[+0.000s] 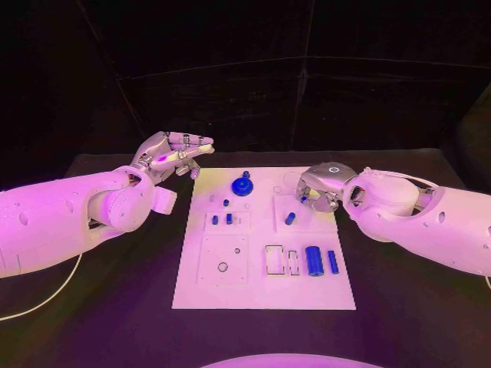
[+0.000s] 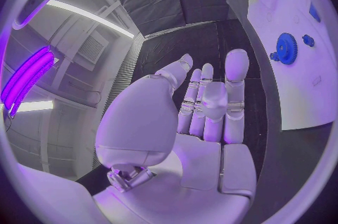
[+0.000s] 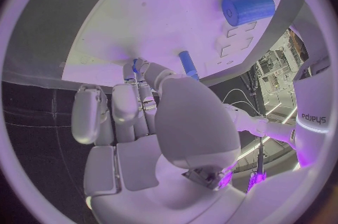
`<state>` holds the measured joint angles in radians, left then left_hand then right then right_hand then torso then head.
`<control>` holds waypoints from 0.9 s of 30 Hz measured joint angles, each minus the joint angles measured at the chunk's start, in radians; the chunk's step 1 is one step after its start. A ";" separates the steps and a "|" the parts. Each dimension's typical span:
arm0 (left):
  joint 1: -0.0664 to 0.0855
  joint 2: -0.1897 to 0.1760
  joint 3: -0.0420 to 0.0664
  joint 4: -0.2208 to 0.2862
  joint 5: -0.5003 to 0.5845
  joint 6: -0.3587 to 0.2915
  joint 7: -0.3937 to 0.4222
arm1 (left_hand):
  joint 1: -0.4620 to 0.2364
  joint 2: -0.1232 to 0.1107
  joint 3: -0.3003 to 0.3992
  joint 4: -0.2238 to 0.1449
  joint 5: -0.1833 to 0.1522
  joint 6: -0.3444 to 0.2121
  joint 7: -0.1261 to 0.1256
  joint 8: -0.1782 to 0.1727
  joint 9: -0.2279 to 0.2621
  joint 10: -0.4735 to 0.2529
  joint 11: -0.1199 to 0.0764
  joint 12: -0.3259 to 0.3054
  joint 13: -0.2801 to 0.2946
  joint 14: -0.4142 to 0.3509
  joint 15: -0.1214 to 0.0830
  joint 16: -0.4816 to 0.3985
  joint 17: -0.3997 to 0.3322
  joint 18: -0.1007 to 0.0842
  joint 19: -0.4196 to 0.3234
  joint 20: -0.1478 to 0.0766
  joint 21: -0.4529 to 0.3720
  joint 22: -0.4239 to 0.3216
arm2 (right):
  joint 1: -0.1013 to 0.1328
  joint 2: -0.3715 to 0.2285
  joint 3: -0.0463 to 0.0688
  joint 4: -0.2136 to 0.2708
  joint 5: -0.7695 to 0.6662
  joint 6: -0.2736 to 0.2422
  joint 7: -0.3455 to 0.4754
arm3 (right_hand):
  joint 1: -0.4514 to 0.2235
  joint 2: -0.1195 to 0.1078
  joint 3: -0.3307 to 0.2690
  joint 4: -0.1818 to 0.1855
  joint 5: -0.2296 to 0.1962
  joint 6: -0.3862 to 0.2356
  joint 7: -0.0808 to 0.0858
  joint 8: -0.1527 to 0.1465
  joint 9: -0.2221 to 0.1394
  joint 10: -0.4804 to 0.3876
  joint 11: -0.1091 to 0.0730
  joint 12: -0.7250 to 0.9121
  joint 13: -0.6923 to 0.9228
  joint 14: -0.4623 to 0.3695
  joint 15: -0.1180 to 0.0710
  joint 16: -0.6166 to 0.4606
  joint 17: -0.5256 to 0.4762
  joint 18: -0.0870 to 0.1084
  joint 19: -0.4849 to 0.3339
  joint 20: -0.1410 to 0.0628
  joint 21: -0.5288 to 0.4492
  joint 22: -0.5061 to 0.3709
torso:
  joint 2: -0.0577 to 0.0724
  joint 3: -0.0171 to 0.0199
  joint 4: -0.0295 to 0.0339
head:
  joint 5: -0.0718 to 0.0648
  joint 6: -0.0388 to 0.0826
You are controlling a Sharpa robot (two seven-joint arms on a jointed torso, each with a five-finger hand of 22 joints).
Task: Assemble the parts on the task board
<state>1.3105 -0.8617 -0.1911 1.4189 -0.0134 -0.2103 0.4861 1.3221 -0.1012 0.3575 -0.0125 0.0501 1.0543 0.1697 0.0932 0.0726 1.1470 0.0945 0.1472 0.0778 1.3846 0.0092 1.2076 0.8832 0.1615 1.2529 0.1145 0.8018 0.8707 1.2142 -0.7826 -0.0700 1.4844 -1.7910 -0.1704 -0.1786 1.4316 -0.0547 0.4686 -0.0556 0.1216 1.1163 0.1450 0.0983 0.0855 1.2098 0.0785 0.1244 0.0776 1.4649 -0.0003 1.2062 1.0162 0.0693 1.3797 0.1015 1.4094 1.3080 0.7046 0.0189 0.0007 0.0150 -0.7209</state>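
The right hand [image 1: 321, 186] sat low over the board's [image 1: 257, 295] far right corner, fingers curled onto a small blue peg [image 3: 134, 65] at their tips, apparently pinching it to pick it up. A second peg [image 1: 291, 218] lay just beside the hand, nearer the robot. The left hand [image 1: 170, 156] hung off the board's far left corner above the worktop [image 1: 113, 307], fingers partly curled, holding nothing, probably parked clear. The gear [image 1: 242, 185] stood between the two hands, and two cylinders [image 1: 313, 259] waited in the near row.
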 measured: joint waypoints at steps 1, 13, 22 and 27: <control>0.000 0.000 0.000 0.000 0.000 0.000 0.000 | 0.000 0.000 0.000 0.000 0.000 0.000 0.000 0.000 0.000 0.000 0.000 0.000 0.000 0.000 0.000 0.000 0.000 0.000 0.000 0.000 0.000 0.000 | 0.000 -0.004 0.000 0.006 -0.001 -0.006 -0.001 | 0.000 0.000 0.000 0.000 0.000 0.000 0.000 0.000 0.000 0.000 0.000 0.000 0.000 0.000 0.000 0.000 0.000 0.000 0.000 0.000 0.000 0.000 | 0.000 0.0000 0.0000 | 0.000 0.000; 0.000 -0.001 0.000 -0.005 0.000 0.000 -0.002 | 0.000 0.000 -0.003 -0.003 0.000 0.000 0.000 0.000 0.000 0.000 0.000 0.000 0.000 0.000 0.000 0.000 -0.001 0.000 0.000 0.000 -0.004 -0.001 | 0.000 -0.068 0.010 0.111 -0.003 -0.082 -0.008 | 0.000 0.000 0.007 -0.007 -0.003 0.000 0.000 0.000 0.000 0.000 0.000 -0.001 -0.004 0.000 0.000 0.004 0.003 0.000 0.007 0.000 0.004 0.000 | 0.000 0.0000 0.0006 | -0.003 0.008; 0.000 0.002 0.000 -0.007 0.001 0.000 -0.003 | 0.000 0.000 -0.003 -0.003 0.000 0.000 0.000 0.000 0.000 0.000 0.000 0.000 0.000 0.000 0.000 0.000 -0.001 0.000 0.000 0.000 -0.004 -0.001 | 0.001 -0.083 0.029 0.229 0.011 -0.122 -0.012 | 0.000 0.000 0.011 -0.011 -0.003 0.003 0.003 -0.001 -0.001 0.000 0.000 -0.003 -0.003 0.000 0.000 0.004 0.003 0.000 0.007 0.000 0.008 0.000 | 0.000 -0.0006 0.0006 | 0.010 0.007; 0.000 0.006 0.000 -0.007 0.001 0.000 -0.003 | 0.000 0.000 -0.003 -0.003 0.000 0.000 0.000 0.000 0.000 0.000 0.000 0.000 0.000 0.000 0.000 0.000 -0.001 0.000 0.000 0.000 -0.004 -0.003 | 0.001 -0.046 0.030 0.264 0.030 -0.131 -0.009 | 0.000 0.000 0.011 -0.011 0.001 0.003 0.003 -0.002 -0.001 0.000 0.000 -0.003 -0.003 0.000 0.000 0.004 0.002 0.000 0.007 0.000 0.008 0.000 | 0.000 -0.0007 0.0007 | 0.026 0.000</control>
<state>1.3105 -0.8559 -0.1912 1.4122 -0.0127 -0.2100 0.4827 1.3222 -0.1012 0.3546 -0.0154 0.0501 1.0542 0.1697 0.0932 0.0725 1.1470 0.0945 0.1472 0.0776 1.3847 0.0093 1.2076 0.8823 0.1614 1.2529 0.1145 0.7981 0.8681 1.2150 -0.8286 -0.0401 1.7488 -1.7608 -0.3014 -0.1881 1.4315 -0.0550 0.4799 -0.0671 0.1225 1.1197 0.1484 0.0967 0.0843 1.2098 0.0784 0.1218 0.0748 1.4649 -0.0002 1.2106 1.0187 0.0694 1.3870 0.1019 1.4173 1.3077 0.7048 0.0182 0.0013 0.0411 -0.7210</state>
